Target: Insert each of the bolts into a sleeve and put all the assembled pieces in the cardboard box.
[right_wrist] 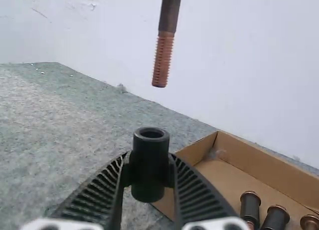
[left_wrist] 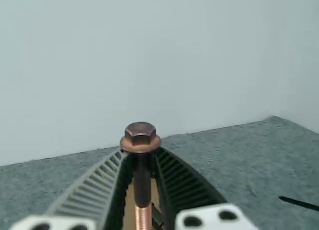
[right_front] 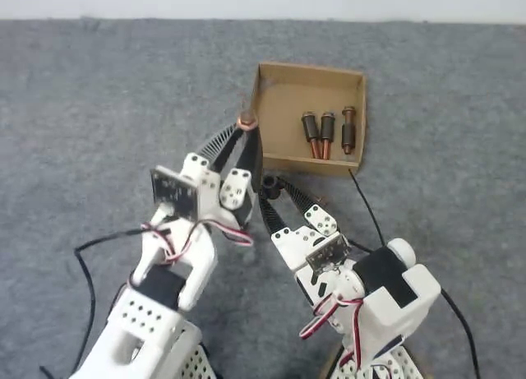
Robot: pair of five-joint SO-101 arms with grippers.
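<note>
So, both hands are busy. My left hand [right_front: 243,134] is clamped on a bolt [left_wrist: 142,176], pinching the dark shank right under the coppery hex head. The threaded end sticks out the other way. That hand sits up off the grey worktop [right_front: 90,99], just beside the near left corner of the cardboard box [right_front: 309,69].

My right hand [right_wrist: 149,166] is squeezed shut around a black sleeve [right_wrist: 150,140], held upright with the open bore facing up. In the right wrist view the bolt's copper thread hangs above the sleeve's mouth. It's apart from it, not in yet, and a bit off to one side of the hole.

The box itself sits toward the far edge of the worktop, a little right of the middle. Three assembled pieces [right_front: 327,134] lie in it side by side, over toward its right wall. Their heads point at the far wall and their copper tips almost reach the near wall.

A thin black cable [right_front: 366,205] runs across the worktop from the box's near wall back toward my right arm.
</note>
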